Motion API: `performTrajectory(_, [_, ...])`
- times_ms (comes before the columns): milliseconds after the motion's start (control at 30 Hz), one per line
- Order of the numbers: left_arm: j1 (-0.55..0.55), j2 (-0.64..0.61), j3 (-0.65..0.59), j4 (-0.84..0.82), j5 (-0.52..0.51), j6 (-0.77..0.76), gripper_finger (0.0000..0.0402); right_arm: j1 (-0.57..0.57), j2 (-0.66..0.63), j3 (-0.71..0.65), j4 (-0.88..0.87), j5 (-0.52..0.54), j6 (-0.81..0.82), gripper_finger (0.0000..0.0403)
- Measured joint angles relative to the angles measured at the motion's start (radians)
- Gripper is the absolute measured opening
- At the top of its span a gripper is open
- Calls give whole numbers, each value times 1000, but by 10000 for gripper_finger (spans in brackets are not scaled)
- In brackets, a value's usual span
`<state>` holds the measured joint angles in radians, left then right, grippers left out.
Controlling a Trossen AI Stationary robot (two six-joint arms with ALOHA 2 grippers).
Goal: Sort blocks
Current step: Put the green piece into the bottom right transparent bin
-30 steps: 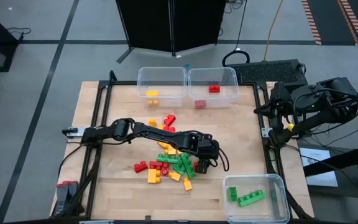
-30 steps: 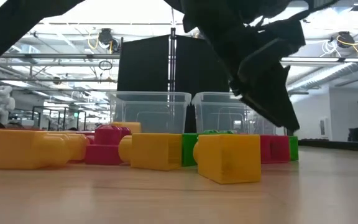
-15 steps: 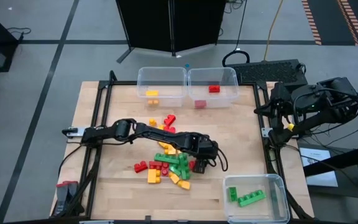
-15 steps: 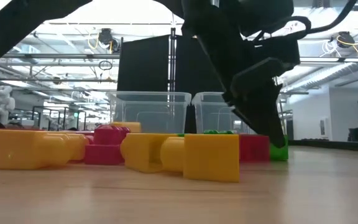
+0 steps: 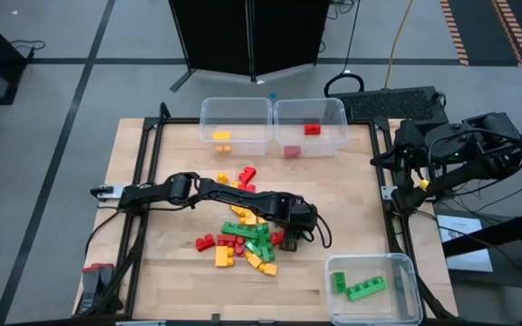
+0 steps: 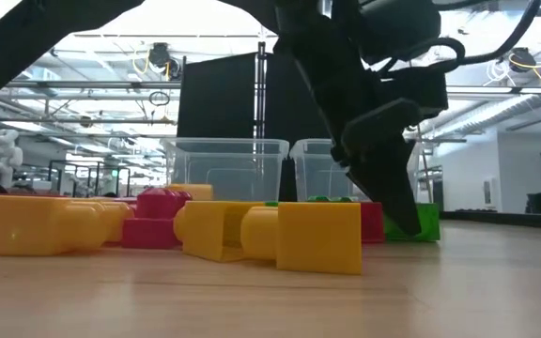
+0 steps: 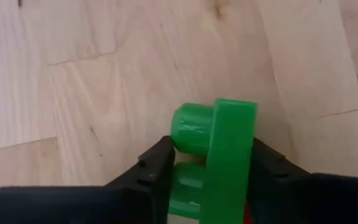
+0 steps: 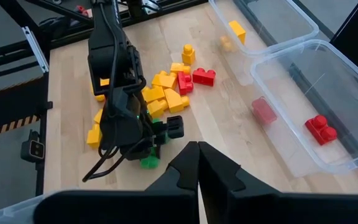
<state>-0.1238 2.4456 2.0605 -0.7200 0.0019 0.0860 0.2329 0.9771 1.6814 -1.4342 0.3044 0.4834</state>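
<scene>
A loose pile of red, yellow and green blocks (image 5: 243, 231) lies in the middle of the table. My left gripper (image 5: 290, 237) reaches down at the pile's right edge and is shut on a small green block (image 7: 225, 155), which also shows in the low view (image 6: 421, 223) and the right wrist view (image 8: 149, 162). Beyond the table's right edge, my right gripper (image 8: 197, 155) hangs high and shut, holding nothing. My left gripper pinches the green block between its two fingers (image 7: 157, 168), one on each opposite side (image 7: 247, 168). The fingers slant down from the table's left. The block lies on its side, a round stud (image 7: 191, 127) pointing sideways.
Two clear bins stand at the table's far edge, one with yellow blocks (image 5: 236, 125) and one with red blocks (image 5: 310, 125). A third bin (image 5: 374, 288) at the near right corner holds green blocks. Bare wood lies right of the pile.
My left gripper has sunk a little toward the table and edged toward the pile. The blocks at the pile's right edge have slid slightly toward the table's left. In the low view the near yellow block has slid along the table.
</scene>
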Motion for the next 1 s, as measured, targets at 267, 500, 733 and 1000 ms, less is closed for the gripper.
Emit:
performTrajectory(267, [-3, -3, 73, -35, -54, -2, 62, 0, 0, 0, 0, 0, 2, 2])
performTrajectory(500, [-3, -71, 157, -50, -65, -5, 34, 0, 0, 0, 0, 5, 2, 2])
performTrajectory(733, [-7, -211, 207, -64, -106, -82, 36, 0, -3, 0, 0, 7, -1, 2])
performTrajectory(1000, [-88, -305, 210, 330, -29, -84, 41, 0, -7, 0, 0, 9, -1, 2])
